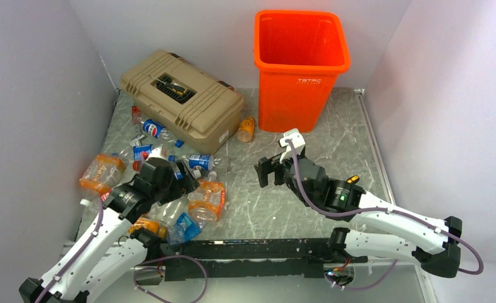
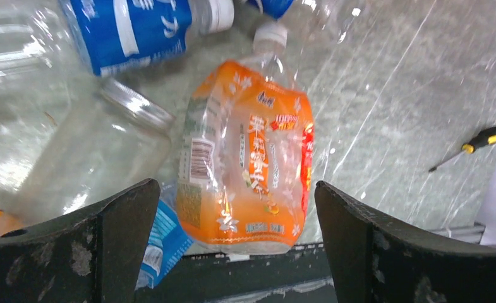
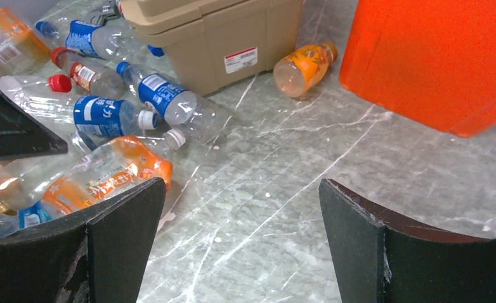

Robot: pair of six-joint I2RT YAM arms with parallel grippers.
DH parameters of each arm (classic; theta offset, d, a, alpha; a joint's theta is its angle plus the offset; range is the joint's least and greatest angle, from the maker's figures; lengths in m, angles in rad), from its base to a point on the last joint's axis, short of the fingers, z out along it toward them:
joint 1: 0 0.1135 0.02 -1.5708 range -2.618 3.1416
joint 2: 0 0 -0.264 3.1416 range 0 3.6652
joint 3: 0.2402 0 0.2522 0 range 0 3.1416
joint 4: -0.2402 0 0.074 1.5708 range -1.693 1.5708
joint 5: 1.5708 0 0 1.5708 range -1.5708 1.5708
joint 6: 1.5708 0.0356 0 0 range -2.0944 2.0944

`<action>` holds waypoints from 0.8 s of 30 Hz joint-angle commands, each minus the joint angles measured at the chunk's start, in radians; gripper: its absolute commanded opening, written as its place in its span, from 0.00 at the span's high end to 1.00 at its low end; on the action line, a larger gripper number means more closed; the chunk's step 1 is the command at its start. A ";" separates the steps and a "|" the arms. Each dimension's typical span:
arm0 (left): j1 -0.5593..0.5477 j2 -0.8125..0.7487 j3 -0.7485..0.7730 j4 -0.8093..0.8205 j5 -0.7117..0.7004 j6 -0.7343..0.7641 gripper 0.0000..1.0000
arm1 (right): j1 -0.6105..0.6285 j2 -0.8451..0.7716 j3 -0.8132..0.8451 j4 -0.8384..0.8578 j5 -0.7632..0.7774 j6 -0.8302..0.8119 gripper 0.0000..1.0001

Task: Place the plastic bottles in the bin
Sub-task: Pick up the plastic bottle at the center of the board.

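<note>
Now my left gripper [image 2: 235,189] hangs wide open over the orange bottle [image 2: 245,158], one jaw on either side of its flat body, ready to pinch; nothing is gripped yet. My right gripper [image 3: 242,189] is spread and empty, facing the bottles. The bin [image 1: 296,95] stands at the far edge, beside the toolbox [image 1: 182,95].

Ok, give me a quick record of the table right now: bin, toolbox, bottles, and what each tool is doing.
bin: orange, upright at the far side, no bottle visible inside
toolbox: tan, left of the bin
bottles: lying scattered on the left half, in front of the toolbox
stray bottle: small, orange, lying between toolbox and bin
left tool: open, astride an orange-labelled bottle, not closed on it
right tool: open, empty, over the table in front of the bin
</note>
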 commanded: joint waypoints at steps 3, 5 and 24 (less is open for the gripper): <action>-0.004 0.044 -0.067 0.095 0.195 -0.046 0.05 | 0.004 -0.005 -0.088 0.098 -0.044 0.115 0.04; -0.007 0.076 -0.075 0.140 0.256 -0.023 0.08 | 0.004 -0.005 -0.125 0.116 -0.051 0.138 0.04; -0.197 0.399 -0.075 0.309 0.142 0.020 0.23 | 0.001 -0.011 -0.336 0.214 -0.014 0.253 0.06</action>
